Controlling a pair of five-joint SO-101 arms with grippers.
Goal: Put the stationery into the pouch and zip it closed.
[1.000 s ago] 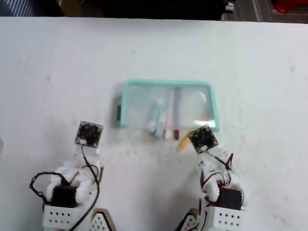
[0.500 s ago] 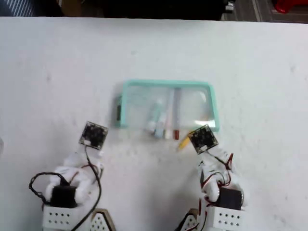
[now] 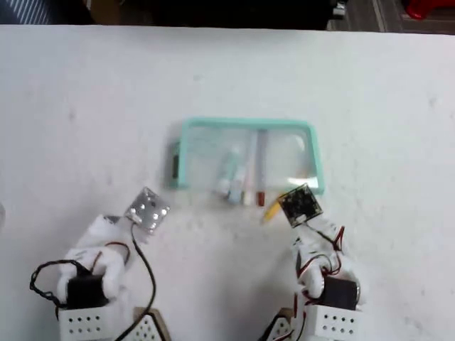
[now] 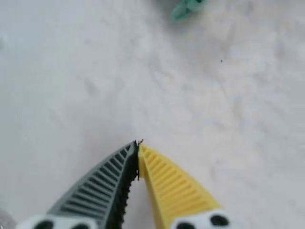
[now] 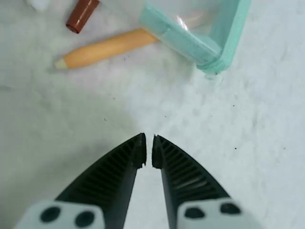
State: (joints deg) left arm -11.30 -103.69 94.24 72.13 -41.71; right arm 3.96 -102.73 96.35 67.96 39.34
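Our left arm (image 3: 99, 245) swings inward, left gripper (image 4: 138, 144) closed, empty. Right gripper (image 5: 148, 141) likewise; we judge the pencil (image 5: 105, 49) still partly outside the pouch (image 3: 245, 123).

A white table (image 3: 370, 92) (faintly scuffed); a red object (image 3: 430, 7) beyond its far edge.

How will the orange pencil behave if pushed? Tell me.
The orange pencil looks round and smooth, so it may roll sideways on the table. It seems stiff and light, likely sliding as one piece. Its middle meets the pouch rim, possibly snagging.
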